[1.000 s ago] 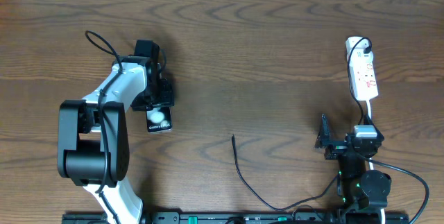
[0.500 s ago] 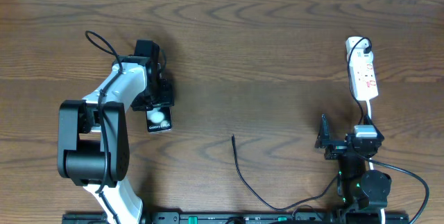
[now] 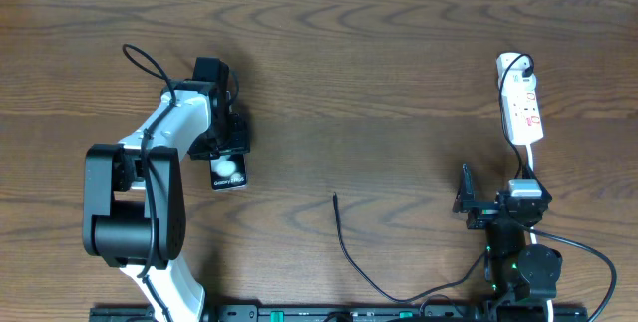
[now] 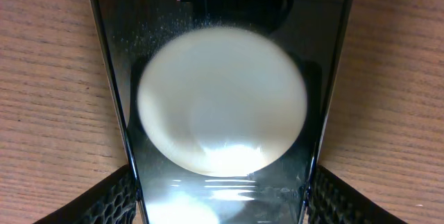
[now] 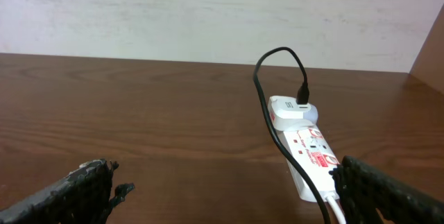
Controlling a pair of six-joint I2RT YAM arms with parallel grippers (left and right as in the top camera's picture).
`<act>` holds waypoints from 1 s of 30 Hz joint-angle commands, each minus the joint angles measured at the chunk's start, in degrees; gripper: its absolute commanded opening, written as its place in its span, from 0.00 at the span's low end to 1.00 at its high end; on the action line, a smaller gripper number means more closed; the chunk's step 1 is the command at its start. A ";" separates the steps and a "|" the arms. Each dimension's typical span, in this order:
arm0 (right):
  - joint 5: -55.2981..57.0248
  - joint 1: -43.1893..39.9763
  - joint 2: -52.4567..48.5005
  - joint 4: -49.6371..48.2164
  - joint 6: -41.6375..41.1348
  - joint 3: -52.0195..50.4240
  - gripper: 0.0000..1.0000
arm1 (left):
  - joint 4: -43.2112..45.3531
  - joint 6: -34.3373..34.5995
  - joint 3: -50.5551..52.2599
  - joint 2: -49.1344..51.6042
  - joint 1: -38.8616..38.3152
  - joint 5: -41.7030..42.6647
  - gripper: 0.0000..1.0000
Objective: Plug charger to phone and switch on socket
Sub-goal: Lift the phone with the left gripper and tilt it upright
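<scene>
The phone (image 3: 228, 170) is a black slab with a white round blob, lying on the wooden table at the left. It fills the left wrist view (image 4: 222, 99). My left gripper (image 3: 225, 146) sits over its far end, with a finger pressed to each long edge (image 4: 222, 200). The charger (image 3: 344, 247) is a thin black cable with its free tip near the table's middle, apart from the phone. It also shows in the right wrist view (image 5: 267, 113), running to a white adapter in the socket (image 3: 521, 103) (image 5: 309, 148). My right gripper (image 3: 495, 205) (image 5: 229, 189) is open and empty, in front of the socket.
The socket's white cord (image 3: 531, 162) runs toward the right arm's base. The table's front edge holds a black rail (image 3: 329, 314). A pale wall (image 5: 208, 9) stands behind the table.
</scene>
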State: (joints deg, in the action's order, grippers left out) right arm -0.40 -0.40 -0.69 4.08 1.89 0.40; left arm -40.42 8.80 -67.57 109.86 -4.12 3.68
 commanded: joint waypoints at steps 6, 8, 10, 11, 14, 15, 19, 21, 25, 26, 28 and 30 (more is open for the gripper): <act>0.26 0.66 0.37 0.26 -0.59 -0.09 0.99 | 0.24 -0.13 2.60 2.12 0.17 -0.48 0.08; 0.26 0.66 0.37 0.26 -0.57 -0.07 0.99 | 0.15 -0.11 2.34 2.10 0.17 -0.46 0.07; 0.26 0.66 0.37 0.26 -0.57 -0.07 0.99 | -0.02 -0.11 2.01 1.99 0.17 -0.46 0.07; 0.26 0.66 0.37 0.26 -0.59 -0.07 0.99 | -0.02 -0.11 1.86 1.90 0.17 -0.46 0.08; 0.26 0.66 0.37 0.26 -0.59 -0.07 0.99 | -0.96 -0.13 0.92 1.46 0.17 -0.46 0.08; 0.26 0.66 0.37 0.26 -0.57 -0.07 0.99 | -1.33 -0.11 0.57 1.25 0.17 -0.46 0.08; 0.26 0.66 0.37 0.26 -0.57 -0.07 0.99 | -2.34 -0.13 -0.50 -0.28 0.17 -0.48 0.08; 0.26 0.66 0.37 0.26 -0.57 -0.07 0.99 | -2.38 -0.13 -0.81 -1.16 0.17 -0.46 0.08; 0.26 0.66 0.37 0.26 -0.57 -0.07 0.99 | -2.40 -0.11 -1.03 -2.99 0.17 -0.46 0.07; 0.26 0.66 0.37 0.26 -0.57 -0.07 0.99 | -2.40 -0.11 -1.05 -3.34 0.17 -0.46 0.07; 0.26 0.66 0.37 0.26 -0.59 -0.07 0.99 | -2.51 -0.11 -1.05 -4.17 0.17 -0.46 0.08; 0.26 0.66 0.37 0.26 -0.59 -0.07 0.99 | -2.58 -0.11 -1.05 -5.03 0.17 -0.46 0.08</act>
State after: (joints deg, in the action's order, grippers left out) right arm -0.40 -0.40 -0.69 4.08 1.89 0.40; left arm -42.63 8.80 -67.94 107.98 -4.14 3.70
